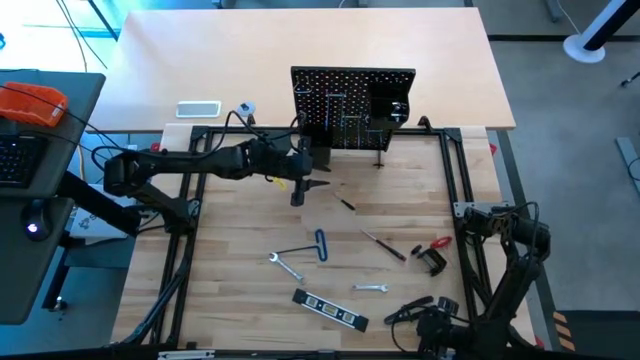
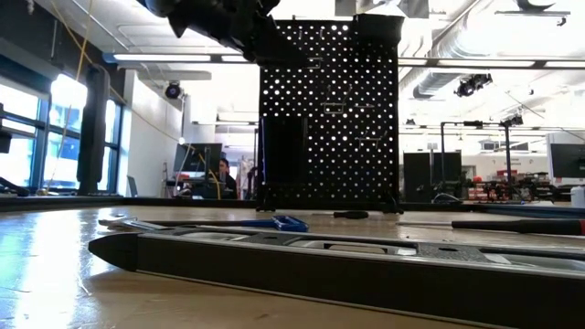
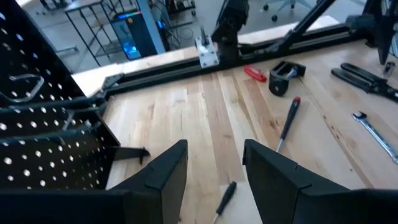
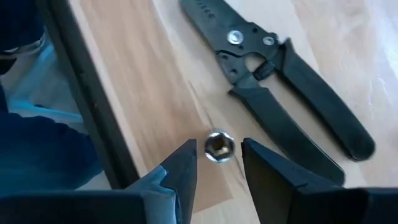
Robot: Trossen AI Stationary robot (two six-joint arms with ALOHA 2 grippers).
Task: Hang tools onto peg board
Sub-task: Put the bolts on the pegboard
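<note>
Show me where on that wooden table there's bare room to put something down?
The widest bare patch lies left of the blue-handled key, below the left gripper. A smaller strip runs between the peg board and the screwdriver. It's crowded around the clamp, pliers and level.

Peg board [image 1: 352, 108] upright behind tools; level [image 1: 329, 310] lies nearest front edge.

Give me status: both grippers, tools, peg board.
Left gripper open, empty, beside the peg board. Right gripper open, low over a small silver socket next to the pliers. Other tools on table, unhung. Nothing blocking.
</note>
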